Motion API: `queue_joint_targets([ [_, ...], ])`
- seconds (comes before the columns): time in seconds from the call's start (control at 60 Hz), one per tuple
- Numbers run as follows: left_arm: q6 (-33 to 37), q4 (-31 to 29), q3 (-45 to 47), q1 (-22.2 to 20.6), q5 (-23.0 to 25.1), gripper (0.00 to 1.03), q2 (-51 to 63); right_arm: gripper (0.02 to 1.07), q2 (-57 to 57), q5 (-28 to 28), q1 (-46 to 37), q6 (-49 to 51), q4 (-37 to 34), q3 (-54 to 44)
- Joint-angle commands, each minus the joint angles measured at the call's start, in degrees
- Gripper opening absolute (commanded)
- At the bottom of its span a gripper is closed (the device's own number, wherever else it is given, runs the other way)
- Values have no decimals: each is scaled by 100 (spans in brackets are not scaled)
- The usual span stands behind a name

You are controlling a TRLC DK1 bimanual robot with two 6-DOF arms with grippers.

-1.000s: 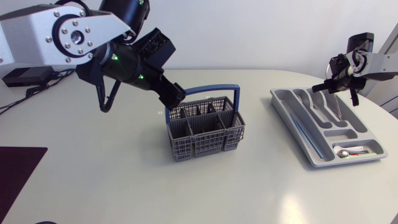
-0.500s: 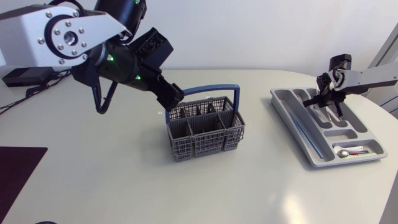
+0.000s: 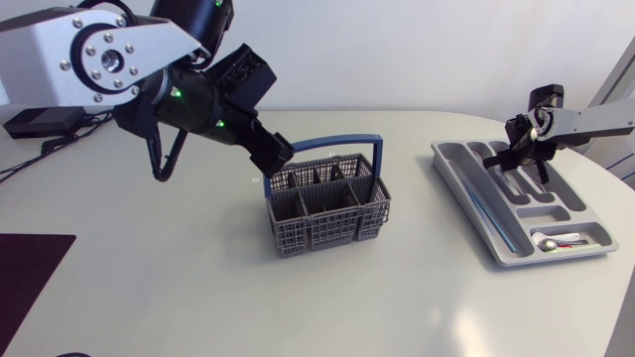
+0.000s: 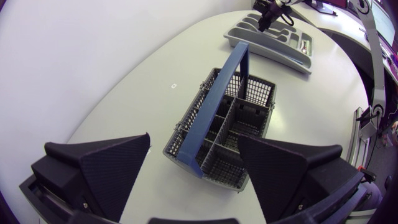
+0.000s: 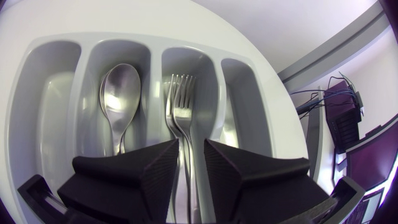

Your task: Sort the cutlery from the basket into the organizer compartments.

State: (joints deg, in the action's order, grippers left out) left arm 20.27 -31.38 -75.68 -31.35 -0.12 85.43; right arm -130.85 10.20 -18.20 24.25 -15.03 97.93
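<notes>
Pale grey tabletop [image 3: 149, 288] spreads out before us, and nearest on it stands the grey mesh basket [image 3: 327, 213], upright, its blue handle [image 4: 221, 93] arching across the compartments. Just beyond the basket's left end our left gripper [image 4: 193, 143] hangs with its fingers spread wide, released, with the basket ahead of and below it. Farther off to our right, well apart from the basket, lies the grey organizer [image 3: 458, 188]. A small spoon [image 3: 546, 241] rests in the crosswise compartment at its near end. At the far end our right gripper [image 5: 191, 146] is low over one of the long compartments, open narrowly over the handle of a fork [image 5: 188, 115]. That fork lies flat with its tines pointing ahead, touching a second fork [image 5: 172, 99] beside it. In the neighbouring compartment a large spoon [image 5: 119, 93] lies bowl up, pointing the same way.
</notes>
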Motion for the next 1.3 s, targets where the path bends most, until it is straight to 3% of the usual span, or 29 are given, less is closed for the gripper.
queue_joint_targets([
  [0.0, -102, 9, 124, -29, -32, 97, -167, 45, 121, -141, -114, -157, -115, 7],
  [0.333, -67, -79, 466, 244, -32, 97, -580, 53, 2204, -1090, -140, -43, 360, -1883],
  [0.517, -23, -79, 915, 525, 82, 93, -721, 53, 3672, -1881, 290, 159, 580, -3333],
  [0.7, -23, -26, 1178, 745, 311, 87, -659, 53, 4313, -2118, 941, 159, 597, -4080],
  [0.8, -15, -9, 1240, 964, 513, 76, -448, 51, 4454, -2162, 1442, 106, 597, -4326],
  [0.983, -15, 0, 1319, 1114, 689, 54, -44, 22, 4375, -2241, 2145, 1, 545, -4397],
  [1.1, -6, 9, 1310, 1149, 838, 31, 194, 8, 4190, -2259, 2488, -96, 457, -4300],
  [1.2, 21, 17, 1301, 1149, 944, 10, 422, 7, 3988, -2408, 2742, -254, 299, -4194],
  [1.283, 21, 35, 1275, 1131, 1005, 4, 563, 7, 3865, -2408, 2918, -307, 219, -4177],
])
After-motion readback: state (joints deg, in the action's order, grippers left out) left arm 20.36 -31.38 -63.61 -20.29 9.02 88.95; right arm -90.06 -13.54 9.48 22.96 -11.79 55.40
